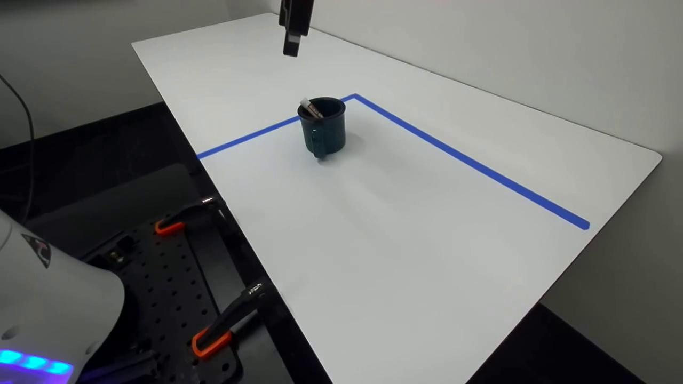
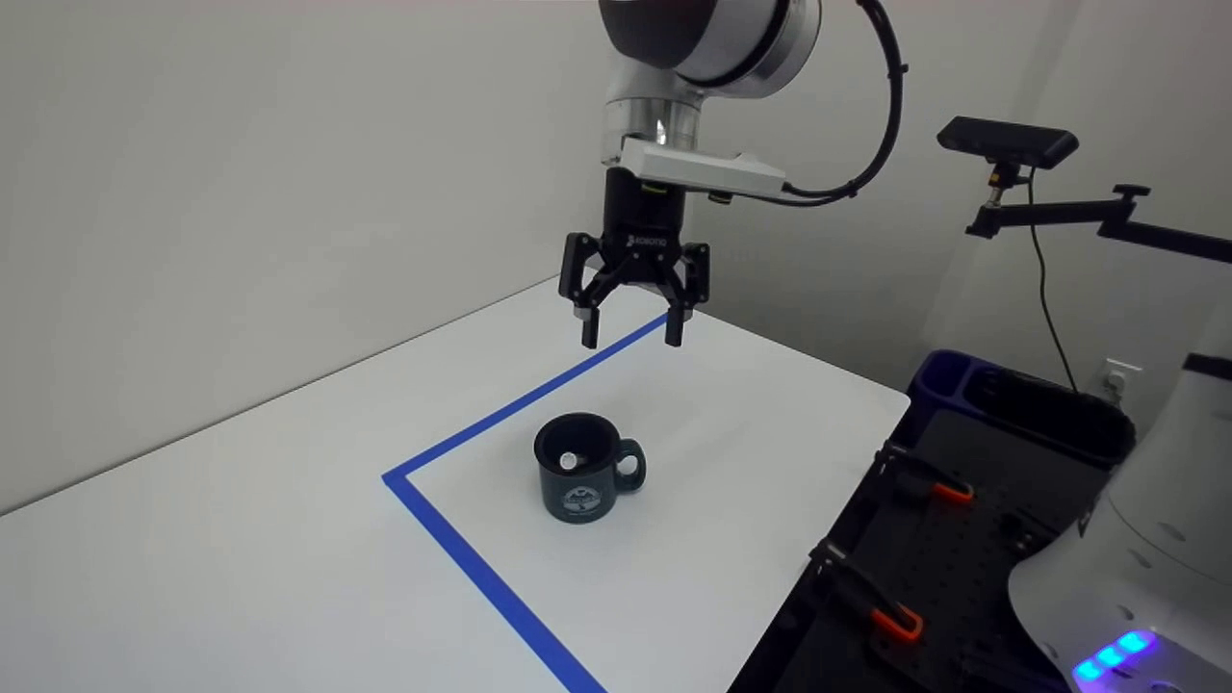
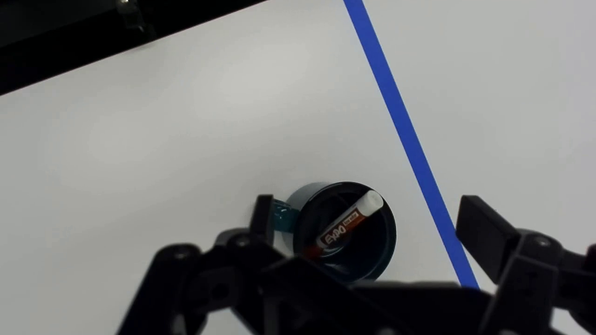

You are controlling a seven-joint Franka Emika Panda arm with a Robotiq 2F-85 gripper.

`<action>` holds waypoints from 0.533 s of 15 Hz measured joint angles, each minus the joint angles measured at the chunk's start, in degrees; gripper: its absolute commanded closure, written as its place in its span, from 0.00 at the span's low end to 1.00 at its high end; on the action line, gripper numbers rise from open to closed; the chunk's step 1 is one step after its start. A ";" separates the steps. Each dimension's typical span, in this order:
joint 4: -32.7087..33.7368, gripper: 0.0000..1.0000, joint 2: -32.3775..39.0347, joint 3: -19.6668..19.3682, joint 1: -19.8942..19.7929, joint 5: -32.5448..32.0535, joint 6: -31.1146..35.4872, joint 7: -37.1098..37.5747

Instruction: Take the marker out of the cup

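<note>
The dark teal cup (image 1: pixel 333 136) stands upright on the white table, its handle showing in both exterior views (image 2: pixel 577 498). The marker leans inside it, its white end at the rim (image 1: pixel 311 108). From above, the wrist view shows the marker (image 3: pixel 347 222) lying slantwise across the cup's mouth (image 3: pixel 390 237), with its reddish end low by the gripper's finger. My gripper (image 2: pixel 631 332) is open and empty, well above the table and apart from the cup. In the wrist view its fingers (image 3: pixel 370 221) are wide apart, with the cup below, nearer the left finger.
Blue tape (image 1: pixel 469 160) marks a corner on the white table (image 1: pixel 373 240); the cup is beside it. Black and orange clamps (image 1: pixel 213 341) hold the table's edge near the robot base (image 1: pixel 48 282). A wall (image 2: pixel 289 192) runs along the far side.
</note>
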 measured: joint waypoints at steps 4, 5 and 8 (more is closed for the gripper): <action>4.60 0.00 8.29 -0.01 0.39 0.31 3.73 3.43; 5.55 0.00 10.18 -0.02 0.54 0.31 4.80 4.53; 7.89 0.00 15.17 -0.05 1.18 0.28 8.78 7.98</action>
